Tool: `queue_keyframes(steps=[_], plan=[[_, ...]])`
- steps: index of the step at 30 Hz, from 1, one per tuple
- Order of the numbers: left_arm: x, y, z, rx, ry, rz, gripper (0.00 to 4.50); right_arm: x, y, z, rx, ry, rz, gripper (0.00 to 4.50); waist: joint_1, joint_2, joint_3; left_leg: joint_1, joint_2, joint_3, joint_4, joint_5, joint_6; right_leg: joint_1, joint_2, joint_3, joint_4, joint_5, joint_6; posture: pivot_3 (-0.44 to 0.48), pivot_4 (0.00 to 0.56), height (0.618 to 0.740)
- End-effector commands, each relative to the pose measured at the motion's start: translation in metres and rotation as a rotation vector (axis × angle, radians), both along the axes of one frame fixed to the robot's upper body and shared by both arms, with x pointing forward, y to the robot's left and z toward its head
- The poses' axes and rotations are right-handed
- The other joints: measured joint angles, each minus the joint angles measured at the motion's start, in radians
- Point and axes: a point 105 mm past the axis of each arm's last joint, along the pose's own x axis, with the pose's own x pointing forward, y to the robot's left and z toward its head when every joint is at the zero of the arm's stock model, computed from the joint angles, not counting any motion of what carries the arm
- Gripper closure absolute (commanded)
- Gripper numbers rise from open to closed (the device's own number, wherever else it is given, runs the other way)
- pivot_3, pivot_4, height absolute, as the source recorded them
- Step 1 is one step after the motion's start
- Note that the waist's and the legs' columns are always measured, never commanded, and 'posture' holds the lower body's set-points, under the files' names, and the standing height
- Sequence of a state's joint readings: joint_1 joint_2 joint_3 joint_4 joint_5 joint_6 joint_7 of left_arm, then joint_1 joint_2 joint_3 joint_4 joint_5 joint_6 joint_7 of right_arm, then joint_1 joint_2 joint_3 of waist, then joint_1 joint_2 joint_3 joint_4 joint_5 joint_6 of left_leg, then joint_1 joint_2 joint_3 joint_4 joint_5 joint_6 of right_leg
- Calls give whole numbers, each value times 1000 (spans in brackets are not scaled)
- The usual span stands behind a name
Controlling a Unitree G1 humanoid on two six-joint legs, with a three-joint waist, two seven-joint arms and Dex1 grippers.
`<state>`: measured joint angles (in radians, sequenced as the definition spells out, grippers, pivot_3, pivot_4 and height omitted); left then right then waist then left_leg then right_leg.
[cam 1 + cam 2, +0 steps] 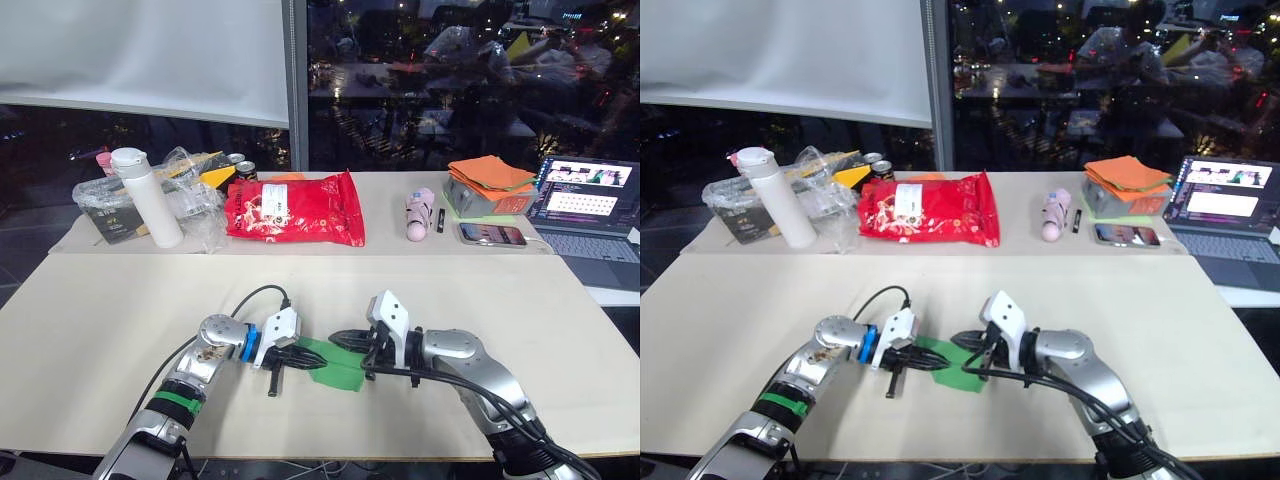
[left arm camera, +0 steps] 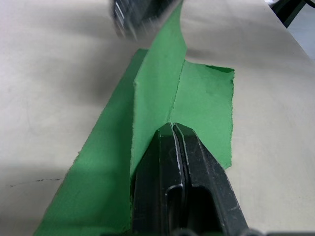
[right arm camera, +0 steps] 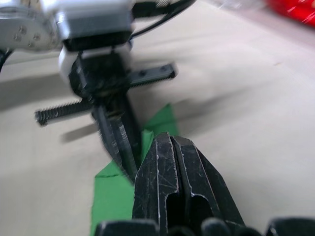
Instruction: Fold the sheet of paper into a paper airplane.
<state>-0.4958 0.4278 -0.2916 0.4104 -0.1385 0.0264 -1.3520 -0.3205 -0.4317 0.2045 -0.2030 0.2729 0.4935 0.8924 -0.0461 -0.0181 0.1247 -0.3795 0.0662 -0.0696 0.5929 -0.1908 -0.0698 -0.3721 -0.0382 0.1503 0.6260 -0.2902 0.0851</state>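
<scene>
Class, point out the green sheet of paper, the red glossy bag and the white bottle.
sheet of paper [image 1: 338,376]: left eye view, flat part between the grippers.
red glossy bag [image 1: 300,210]: left eye view, middle of its front.
white bottle [image 1: 157,205]: left eye view, its body.
</scene>
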Motion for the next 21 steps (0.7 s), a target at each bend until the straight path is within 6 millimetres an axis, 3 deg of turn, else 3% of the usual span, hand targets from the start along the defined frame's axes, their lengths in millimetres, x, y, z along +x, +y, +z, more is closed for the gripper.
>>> queue_keyframes(steps=[1,5,9,12,14,16,18,21], plan=[[0,2,-2,-2,19,21,4500,-2,-1,2,10,30,37,4487,0,0,0,0,0,0,0,0,0,0,0,0,0,0,0,0,150,725],[-4,3,8,-61,32,4,4500,-4,0,-8,1,75,36,4487,-1,0,0,-1,0,0,0,0,0,-1,0,0,0,0,0,0,150,725],[-8,15,3,-48,60,16,4500,-3,3,22,143,53,62,4487,-5,0,0,-2,0,0,-1,0,0,-2,0,0,0,0,0,0,150,725],[-7,14,2,-63,72,34,4500,-10,4,50,225,3,118,4487,-5,1,1,-2,0,0,-1,0,0,-2,0,0,0,0,0,0,150,725],[-6,14,1,-61,78,40,4500,-19,7,58,229,-4,161,4487,-3,1,1,-2,0,0,-1,0,0,-2,0,0,0,0,0,0,150,725],[-6,15,-2,-41,72,34,4500,-30,10,54,195,19,205,4487,-1,1,1,-2,0,-1,-1,0,0,-2,0,0,-1,0,0,0,150,725],[-6,15,-1,-48,74,36,4500,-38,10,34,79,30,229,4487,1,1,1,-3,0,-1,-1,0,0,-2,0,0,-1,-1,-1,0,150,725],[-5,15,-1,-48,72,39,4500,-33,8,17,9,23,176,4487,1,0,1,-3,0,-1,-1,0,0,-2,0,0,-2,-1,-2,0,150,725]])
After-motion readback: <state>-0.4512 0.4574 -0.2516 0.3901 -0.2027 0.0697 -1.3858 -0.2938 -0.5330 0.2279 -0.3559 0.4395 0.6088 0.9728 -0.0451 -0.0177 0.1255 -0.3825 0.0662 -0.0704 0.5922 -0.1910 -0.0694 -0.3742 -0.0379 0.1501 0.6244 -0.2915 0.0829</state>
